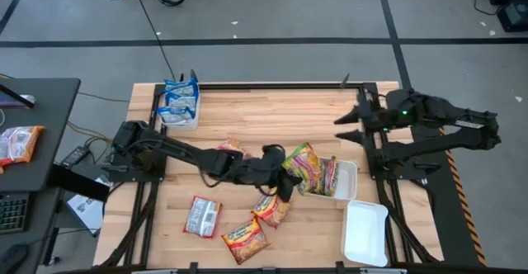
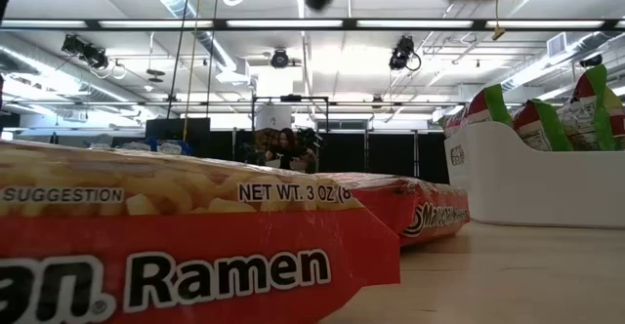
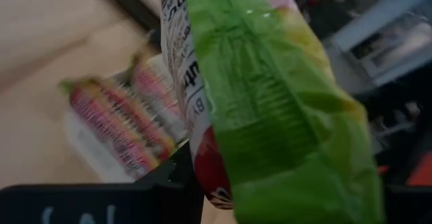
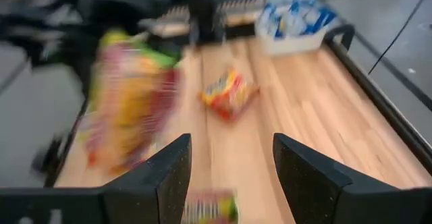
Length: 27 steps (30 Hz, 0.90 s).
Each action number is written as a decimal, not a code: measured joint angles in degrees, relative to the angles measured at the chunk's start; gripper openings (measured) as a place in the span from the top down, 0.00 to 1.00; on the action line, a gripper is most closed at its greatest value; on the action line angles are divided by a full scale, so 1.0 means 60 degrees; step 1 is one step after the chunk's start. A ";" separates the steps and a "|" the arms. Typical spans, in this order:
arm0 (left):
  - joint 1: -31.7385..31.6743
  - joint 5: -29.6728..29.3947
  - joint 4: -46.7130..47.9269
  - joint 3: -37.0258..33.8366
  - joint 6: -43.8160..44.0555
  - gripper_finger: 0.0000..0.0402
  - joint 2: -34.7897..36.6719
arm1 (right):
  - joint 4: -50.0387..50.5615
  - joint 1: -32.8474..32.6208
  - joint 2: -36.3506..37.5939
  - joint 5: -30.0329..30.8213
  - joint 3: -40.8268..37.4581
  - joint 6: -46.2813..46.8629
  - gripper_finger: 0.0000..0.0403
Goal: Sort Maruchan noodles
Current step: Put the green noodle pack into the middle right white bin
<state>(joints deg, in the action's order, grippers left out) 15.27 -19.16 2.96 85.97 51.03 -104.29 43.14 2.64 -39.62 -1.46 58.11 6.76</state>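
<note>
A red ramen packet (image 2: 176, 256) fills the near edge of the wooden table (image 1: 272, 109), under ceiling strip lights. The left gripper (image 1: 285, 173) holds a green-yellow packet (image 1: 302, 165) clamped just beside the white tray (image 1: 346, 183) of green packets; blue packets (image 1: 180, 99) stand far left. The right gripper (image 1: 351, 117) hovers far right, fingers half open.
</note>
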 joint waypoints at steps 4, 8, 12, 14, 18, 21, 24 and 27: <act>-0.0279 0.0223 0.0103 0.0929 0.0526 0.68 -0.0831 | 0.2727 -0.0145 -0.0084 0.0036 0.0969 -0.0611 0.47; -0.0328 0.0456 0.0834 0.3011 0.0095 0.68 -0.1763 | 0.4679 -0.0187 -0.0137 -0.0172 0.1219 -0.0344 0.47; -0.0364 0.0531 0.2642 0.4802 -0.0155 0.68 -0.2643 | 0.5140 -0.0187 0.0152 -0.0549 0.0755 0.0560 0.47; -0.0394 0.0642 0.3019 0.5224 -0.0120 0.68 -0.2828 | 0.5036 -0.0187 0.0480 -0.0608 0.0429 0.0829 0.47; -0.0373 0.1115 0.3248 0.5297 0.0479 0.68 -0.2820 | 0.4899 -0.0187 0.1325 -0.0618 -0.0291 0.1290 0.47; -0.0207 0.1161 0.3295 0.5280 0.1042 0.68 -0.2820 | 0.4546 -0.0187 0.1863 -0.0793 -0.0730 0.1563 0.47; -0.0069 0.0922 0.3366 0.5302 0.2322 0.68 -0.2942 | 0.3474 -0.0188 0.2210 -0.1244 -0.0837 0.1611 0.47; -0.0096 0.0391 0.3847 0.5266 0.4076 0.68 -0.3178 | 0.2283 -0.0198 0.2332 -0.1667 -0.0723 0.1281 0.47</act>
<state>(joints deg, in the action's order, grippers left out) 14.69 -16.82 26.05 117.56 75.49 -123.35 56.84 1.45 -25.63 -11.46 53.77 14.44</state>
